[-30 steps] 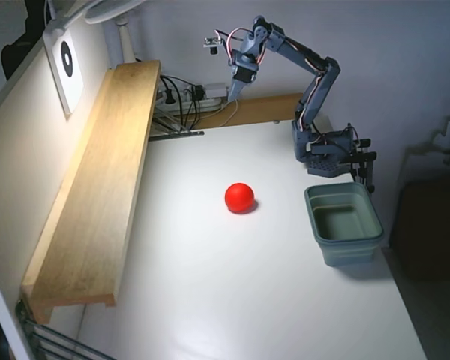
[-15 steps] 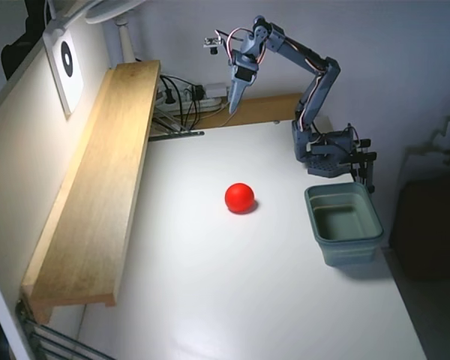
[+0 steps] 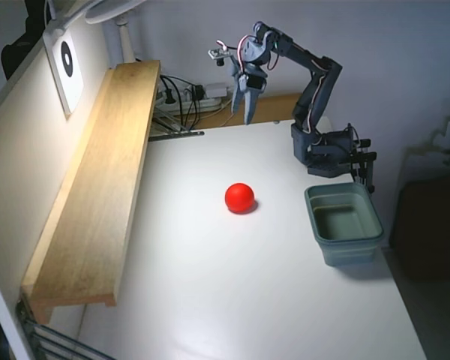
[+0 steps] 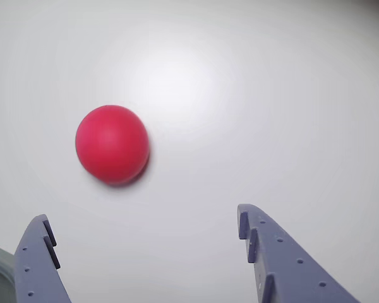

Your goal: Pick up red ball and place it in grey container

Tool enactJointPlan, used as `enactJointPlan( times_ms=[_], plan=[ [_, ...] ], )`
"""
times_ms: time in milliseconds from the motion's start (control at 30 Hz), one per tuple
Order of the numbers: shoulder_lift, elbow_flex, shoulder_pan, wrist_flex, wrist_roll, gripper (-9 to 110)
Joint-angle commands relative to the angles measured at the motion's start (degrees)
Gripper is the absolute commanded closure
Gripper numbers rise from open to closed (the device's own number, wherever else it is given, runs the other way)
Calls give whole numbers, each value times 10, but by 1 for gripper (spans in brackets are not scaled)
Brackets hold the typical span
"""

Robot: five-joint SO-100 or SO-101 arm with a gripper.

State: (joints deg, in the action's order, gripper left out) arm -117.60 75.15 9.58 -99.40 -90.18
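White tabletop (image 3: 210, 285) lies bare around the red ball (image 3: 239, 197), well below the wide-apart pincer (image 3: 246, 112); the grey container (image 3: 343, 223) sits off aside. A careless descent could nudge the ball rolling away.

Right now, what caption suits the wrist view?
Open jaws of the gripper above the white table, red ball ahead.

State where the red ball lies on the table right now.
In the fixed view the red ball rests mid-table, left of the grey container and apart from it, with the open tool raised behind it.
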Motion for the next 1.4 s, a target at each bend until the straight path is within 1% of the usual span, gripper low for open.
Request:
enactJointPlan(
  times_ms=[0,67,433,600,967,1367],
  plan=[
    [-16,6,-49,-6,2,63],
    [-16,6,-71,-6,2,63],
    [-20,13,-72,-6,2,63],
    [-52,88,-72,1,2,63],
    [-115,244,-72,99,2,63],
    [-158,364,-72,175,2,63]
  ],
)
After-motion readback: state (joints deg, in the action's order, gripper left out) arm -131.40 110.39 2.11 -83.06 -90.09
